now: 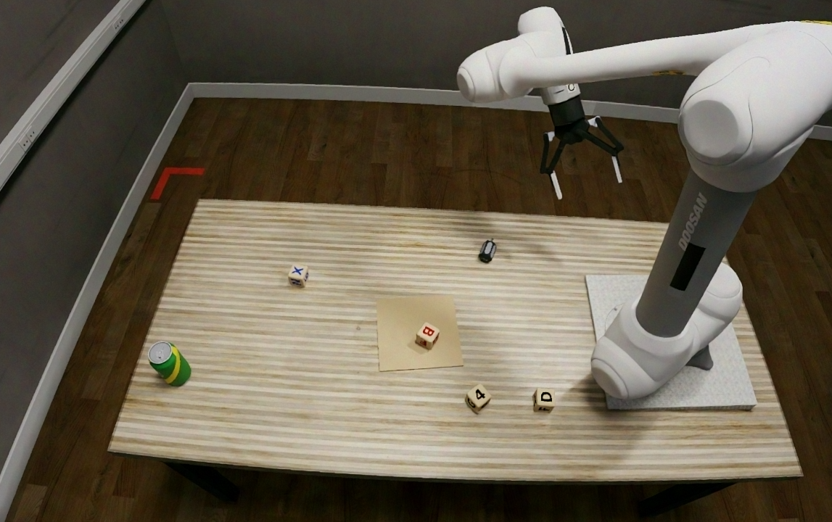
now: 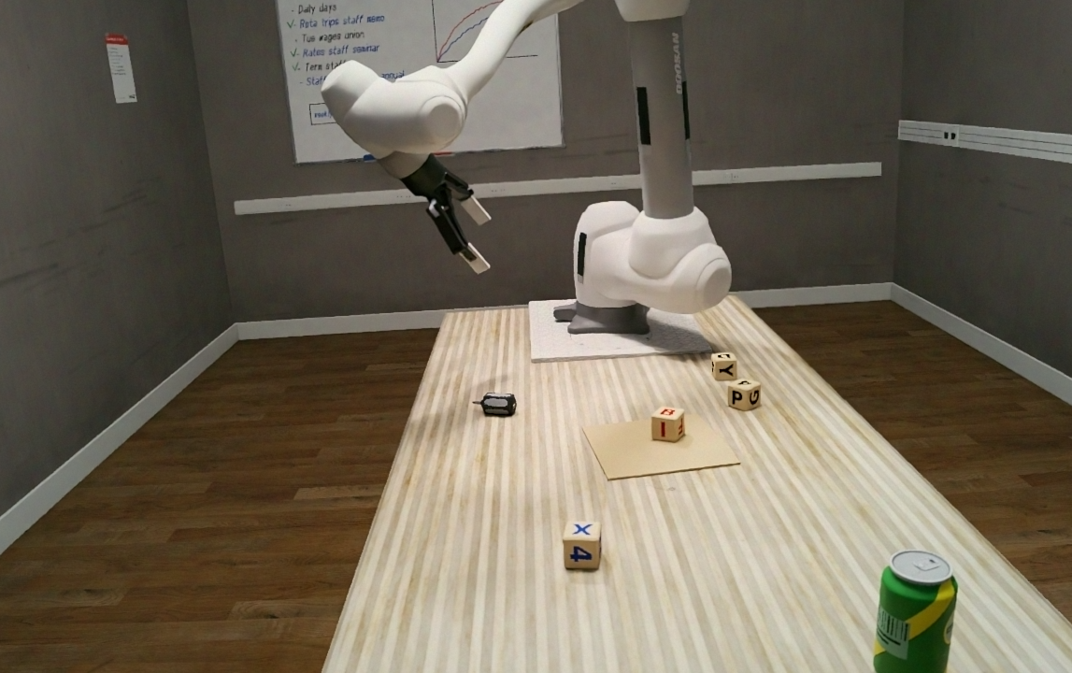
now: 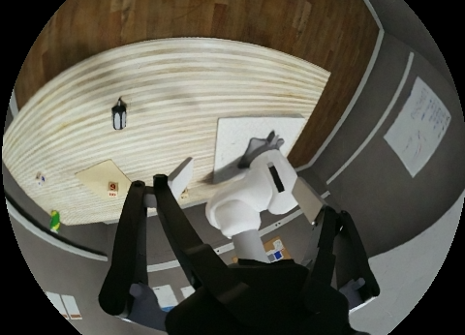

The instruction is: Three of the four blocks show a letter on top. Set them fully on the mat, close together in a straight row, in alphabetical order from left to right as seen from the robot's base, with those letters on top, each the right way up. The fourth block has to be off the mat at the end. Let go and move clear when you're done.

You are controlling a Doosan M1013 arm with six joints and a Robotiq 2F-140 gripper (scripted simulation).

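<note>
A tan square mat (image 1: 399, 317) (image 2: 631, 456) (image 3: 91, 176) lies mid-table. A block with a red B on top (image 1: 427, 336) (image 2: 667, 423) (image 3: 114, 188) stands on the mat. A block with a blue X on top (image 1: 297, 275) (image 2: 581, 544) stands on the table, far from the robot's base. A block showing 4 (image 1: 477, 397) (image 2: 743, 393) and a block showing D (image 1: 543, 399) (image 2: 723, 365) stand off the mat near the base. My gripper (image 1: 587, 185) (image 2: 480, 240) (image 3: 246, 177) is open and empty. It hangs high over the table's edge, far from all blocks.
A green can (image 1: 170, 363) (image 2: 914, 612) (image 3: 56, 221) stands at the table's far corner. A small black object (image 1: 487, 250) (image 2: 498, 405) (image 3: 119, 116) lies on the table below the gripper's side. The arm's base stands on a white pad (image 1: 685, 383) (image 2: 607, 343).
</note>
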